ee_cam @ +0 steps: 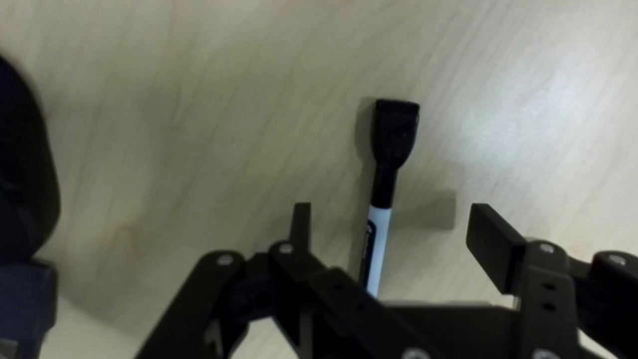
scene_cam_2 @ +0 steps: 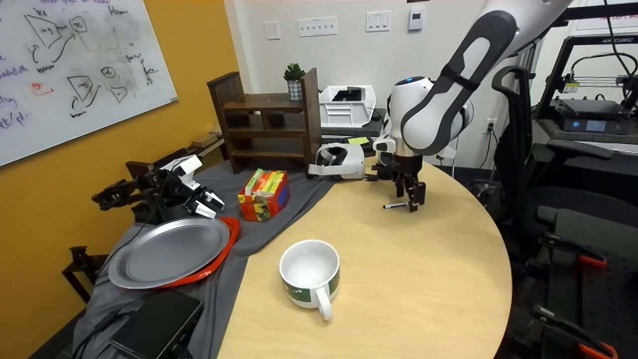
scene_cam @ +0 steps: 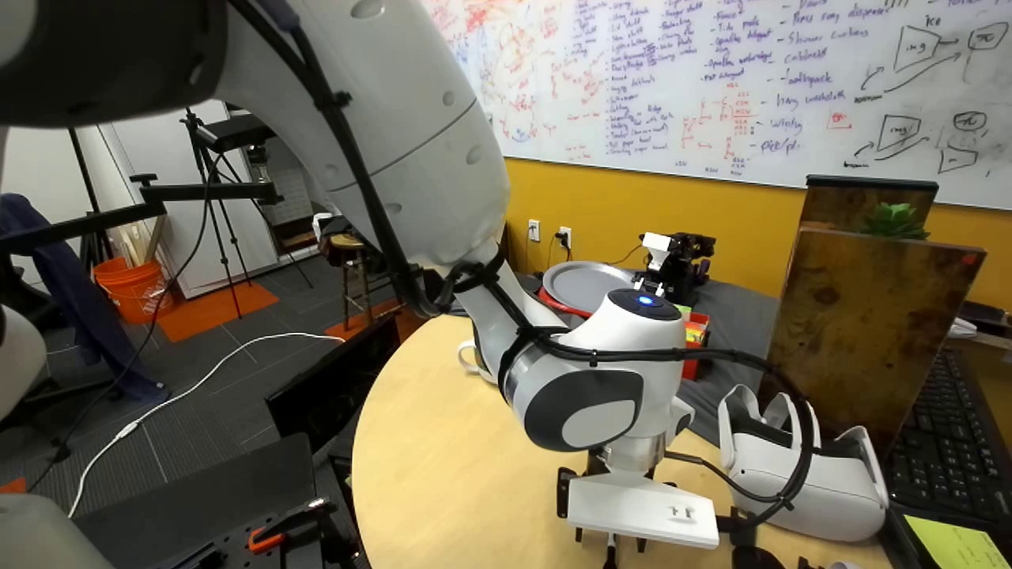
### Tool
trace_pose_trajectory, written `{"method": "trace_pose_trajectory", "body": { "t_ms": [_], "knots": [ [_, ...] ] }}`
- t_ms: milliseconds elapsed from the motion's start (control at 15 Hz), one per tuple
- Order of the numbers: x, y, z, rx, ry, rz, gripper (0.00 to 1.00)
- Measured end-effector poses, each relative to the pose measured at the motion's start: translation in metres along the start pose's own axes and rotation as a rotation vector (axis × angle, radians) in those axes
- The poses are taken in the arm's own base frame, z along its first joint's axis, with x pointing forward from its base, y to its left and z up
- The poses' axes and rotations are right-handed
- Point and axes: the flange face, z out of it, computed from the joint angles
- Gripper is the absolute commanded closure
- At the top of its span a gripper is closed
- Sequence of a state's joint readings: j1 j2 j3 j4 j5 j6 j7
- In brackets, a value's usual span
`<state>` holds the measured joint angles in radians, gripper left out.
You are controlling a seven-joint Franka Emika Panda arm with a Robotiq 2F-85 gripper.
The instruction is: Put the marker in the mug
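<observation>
Gripper (ee_cam: 391, 224), one, jaws apart; marker (ee_cam: 383, 197), one, lying between them in wrist view; best gripped squarely, without sideways nudge.

You have the hand (ee_cam: 391, 225) pointing down, its two dark fingers (ee_cam: 498, 249) spread, with a wide gap between the tips. Directly above the hand sits the wrist (scene_cam: 593, 395), a blue light (scene_cam: 646, 300) glowing on its top in both exterior views. From the wrist your white and gray arm (scene_cam_2: 476, 55) slants up and away from the hand.
</observation>
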<state>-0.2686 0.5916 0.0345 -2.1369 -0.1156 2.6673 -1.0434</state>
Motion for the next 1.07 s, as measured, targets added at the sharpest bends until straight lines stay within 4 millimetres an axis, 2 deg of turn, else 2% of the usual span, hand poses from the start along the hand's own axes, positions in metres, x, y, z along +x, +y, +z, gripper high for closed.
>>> {"method": "trace_pose_trajectory", "body": {
  "t_ms": [400, 467, 533, 600, 800, 1000, 1067],
  "knots": [
    [0.0003, -0.0001, 0.0035, 0.006, 0.002, 0.001, 0.23],
    [0.0001, 0.0000, 0.0040, 0.007, 0.002, 0.002, 0.46],
    [-0.0002, 0.0000, 0.0044, 0.008, 0.002, 0.002, 0.48],
    [-0.0004, 0.0001, 0.0047, 0.008, 0.002, 0.003, 0.54],
    [-0.0003, 0.0033, 0.0024, 0.001, 0.006, 0.005, 0.79],
    [0.0001, 0.0057, 0.0005, -0.004, 0.008, 0.006, 0.99],
    [0.0002, 0.0058, 0.0004, -0.005, 0.008, 0.006, 1.00]
  ]
}}
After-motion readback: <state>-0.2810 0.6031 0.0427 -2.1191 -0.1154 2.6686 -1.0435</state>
